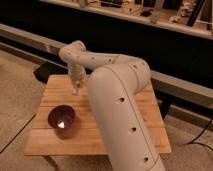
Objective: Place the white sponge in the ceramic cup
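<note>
My gripper (76,90) hangs down from the bent white arm (117,95) over the back left part of the wooden table (50,135), well above the boards. A wide dark maroon bowl (61,119) stands on the table in front of it and a little to its left. Neither the white sponge nor the small whitish ceramic cup shows; the thick arm hides much of the table's middle and right.
A dark low wall with a light ledge (175,82) runs behind the table. The floor (17,90) lies to the left. A thin dark cable (197,142) lies on the floor at the right.
</note>
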Motion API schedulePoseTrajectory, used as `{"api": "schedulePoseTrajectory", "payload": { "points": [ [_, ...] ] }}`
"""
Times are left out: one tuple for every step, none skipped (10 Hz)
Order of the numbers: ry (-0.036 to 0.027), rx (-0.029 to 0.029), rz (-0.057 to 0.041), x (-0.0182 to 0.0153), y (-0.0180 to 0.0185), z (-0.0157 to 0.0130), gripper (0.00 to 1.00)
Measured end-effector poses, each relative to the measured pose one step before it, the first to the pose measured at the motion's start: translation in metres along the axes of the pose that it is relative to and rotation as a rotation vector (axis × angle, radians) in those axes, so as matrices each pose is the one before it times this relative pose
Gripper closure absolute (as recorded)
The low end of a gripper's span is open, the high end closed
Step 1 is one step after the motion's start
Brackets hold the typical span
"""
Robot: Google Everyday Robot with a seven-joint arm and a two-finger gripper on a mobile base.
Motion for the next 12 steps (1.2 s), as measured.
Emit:
{"api": "schedulePoseTrajectory", "payload": {
  "points": [
    [-0.01717, 0.0037, 0.00014, -0.00113, -0.00347, -0.01027, 1.0],
    [-0.01897, 0.0047, 0.00071, -0.00191, -0.00443, -0.0105, 1.0],
    [-0.01623, 0.00481, 0.00002, -0.00206, -0.0036, -0.00879, 1.0],
    [-0.02993, 0.01579, -0.00011, -0.0054, -0.00958, -0.0144, 1.0],
    [-0.01838, 0.01219, 0.00081, -0.00452, -0.00715, -0.00878, 1.0],
    [-0.01599, 0.01158, 0.00123, -0.00437, -0.00717, -0.00844, 1.0],
    [-0.01488, 0.01311, -0.00376, -0.00443, -0.00769, -0.00904, 1.0],
    [-0.01302, 0.01106, -0.00976, -0.00493, -0.00727, -0.00771, 1.0],
    [-0.00881, 0.01054, -0.01063, -0.00438, -0.00761, -0.0051, 1.0],
    [-0.01042, 0.01418, -0.01607, -0.00551, -0.00886, -0.00403, 1.0],
    [-0.01184, 0.009, -0.01236, -0.00608, -0.00739, -0.00184, 1.0],
    [-0.01245, 0.01053, -0.0138, -0.00717, -0.00934, -0.00047, 1.0]
  ]
}}
